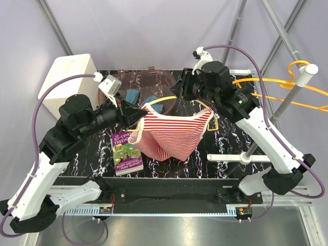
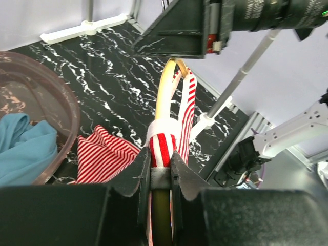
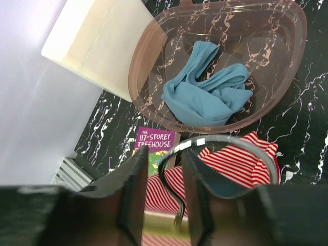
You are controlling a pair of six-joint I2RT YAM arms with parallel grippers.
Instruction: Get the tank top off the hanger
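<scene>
Bowl [image 1: 134, 80] behind tank top [image 1: 171, 136], book [image 1: 125, 154] left, pole [image 1: 279, 110] right

Book [image 3: 155, 145], purple cover, right wrist view: "THE 117-STOREY TREEHOUSE" is read in white capitals at the top of the cover; the lower part of the cover is hidden. On the same book [image 1: 125, 152] in the top view, "117-STOREY TREEHOUSE" is made out at the head of the cover. Two lines of light print at its foot are too blurred to be read.
</scene>
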